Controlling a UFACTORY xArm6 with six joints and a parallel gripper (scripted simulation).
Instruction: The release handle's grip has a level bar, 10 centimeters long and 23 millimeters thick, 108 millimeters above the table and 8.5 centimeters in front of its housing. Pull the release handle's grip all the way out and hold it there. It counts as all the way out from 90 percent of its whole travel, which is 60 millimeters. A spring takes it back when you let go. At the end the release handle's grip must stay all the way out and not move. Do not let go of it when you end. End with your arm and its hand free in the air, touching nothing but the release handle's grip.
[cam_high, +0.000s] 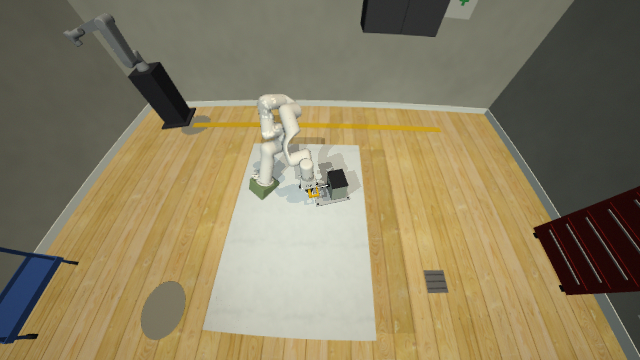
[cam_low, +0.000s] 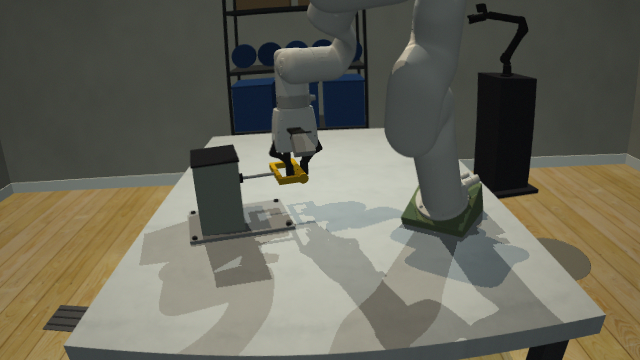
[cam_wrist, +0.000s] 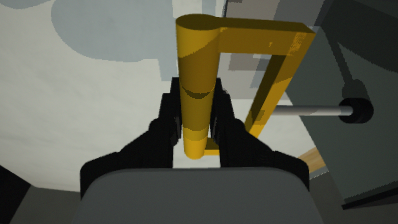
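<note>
The release handle's yellow grip (cam_low: 288, 177) is a rectangular loop on a grey rod (cam_low: 256, 175) that sticks out of the grey housing with a black top (cam_low: 215, 190). The grip stands clear of the housing, with a length of rod bare between them. My gripper (cam_low: 296, 162) comes down from above and is shut on the grip's level bar. In the wrist view the black fingers clamp the yellow bar (cam_wrist: 197, 85) on both sides, and the rod (cam_wrist: 306, 110) runs to the housing at the right. The grip shows small in the overhead view (cam_high: 313, 193).
The housing stands on a grey baseplate (cam_low: 241, 222) bolted to the white table. My arm's green base (cam_low: 443, 212) sits at the table's right. A shelf with blue bins (cam_low: 295, 75) stands behind the table, and a black pedestal (cam_low: 505, 132) with another arm to the right.
</note>
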